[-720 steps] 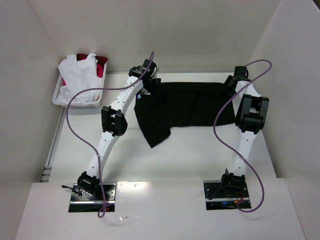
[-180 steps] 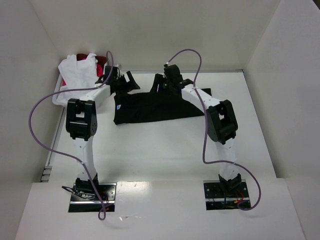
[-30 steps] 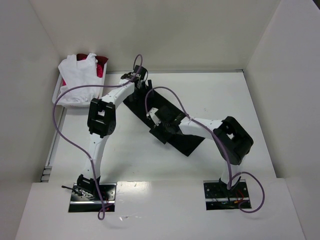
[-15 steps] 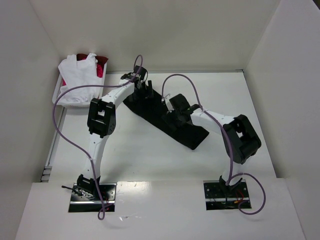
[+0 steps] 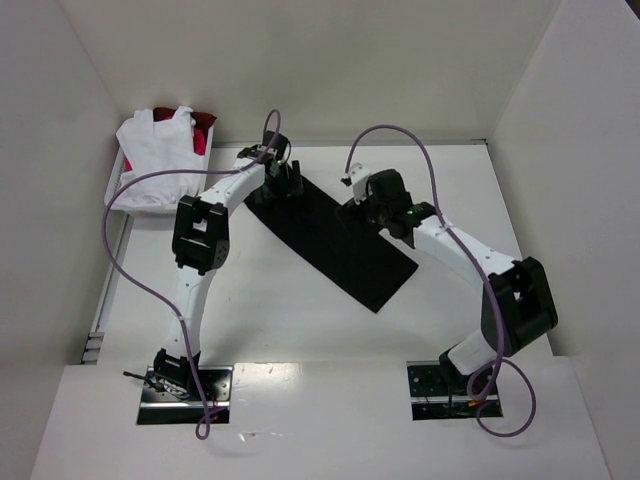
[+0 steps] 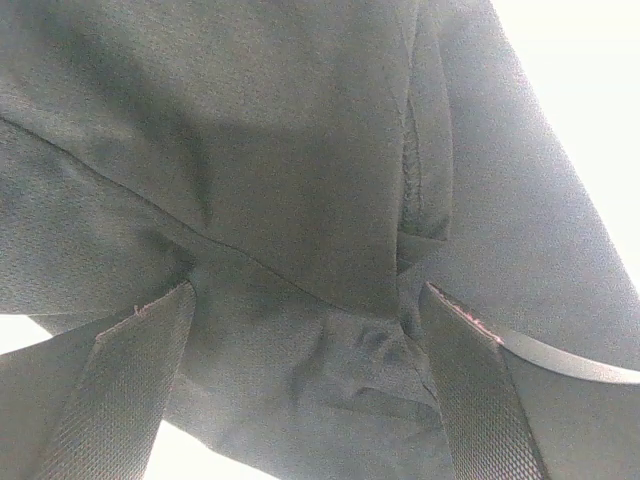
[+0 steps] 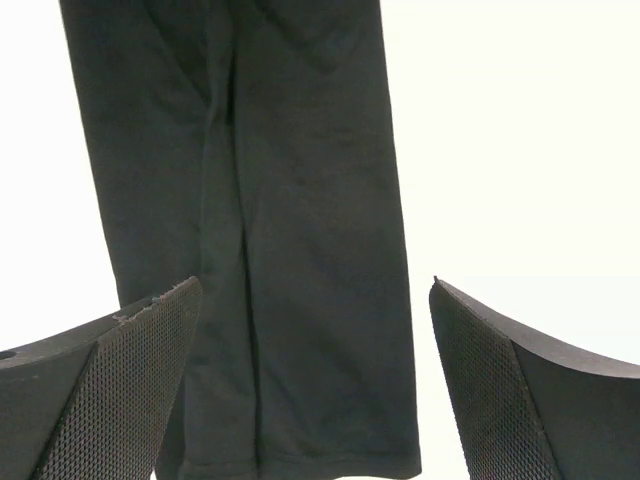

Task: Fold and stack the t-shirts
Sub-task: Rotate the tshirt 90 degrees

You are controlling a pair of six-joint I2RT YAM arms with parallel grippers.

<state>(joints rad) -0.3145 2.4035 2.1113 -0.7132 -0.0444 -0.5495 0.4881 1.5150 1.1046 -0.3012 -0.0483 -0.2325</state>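
A black t-shirt (image 5: pixel 335 245) lies folded into a long flat strip, running diagonally from back left to front right. My left gripper (image 5: pixel 287 188) is open, low over the strip's far left end. In the left wrist view, wrinkled black cloth (image 6: pixel 300 200) fills the frame under the left gripper (image 6: pixel 308 330), with nothing pinched. My right gripper (image 5: pixel 372 205) is open beside the strip's far right edge. In the right wrist view the strip (image 7: pixel 290 250) and its hem lie below the spread right gripper (image 7: pixel 315 300). A white t-shirt (image 5: pixel 155 150) and a red one (image 5: pixel 203 130) sit in the basket.
A white basket (image 5: pixel 120 195) stands at the back left corner against the wall. White walls close the table at the back and on both sides. Purple cables loop above both arms.
The right gripper has swung from the near left of the black strip up and over to its far right side. The strip now lies flat and uncovered. The left gripper has stayed in place.
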